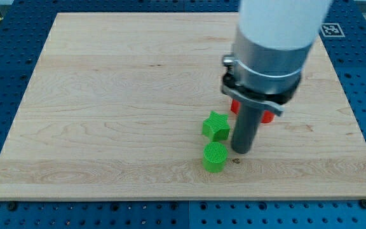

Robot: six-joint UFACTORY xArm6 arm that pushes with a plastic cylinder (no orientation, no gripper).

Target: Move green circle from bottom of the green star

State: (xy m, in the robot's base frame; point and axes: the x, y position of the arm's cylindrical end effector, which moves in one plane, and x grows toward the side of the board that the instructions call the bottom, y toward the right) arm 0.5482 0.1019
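Note:
The green star (215, 125) lies on the wooden board (107, 95), right of its middle. The green circle (214, 156) stands just below the star, toward the view's bottom, with a small gap between them. My tip (241, 151) rests on the board just right of both blocks, level with the gap between the star and the circle, close to the circle's upper right side. I cannot tell whether it touches either block.
A red block (267, 116) lies behind the rod, mostly hidden by the arm; its shape cannot be made out. The arm's grey and white body (269, 51) covers the upper right of the board. A blue perforated table surrounds the board.

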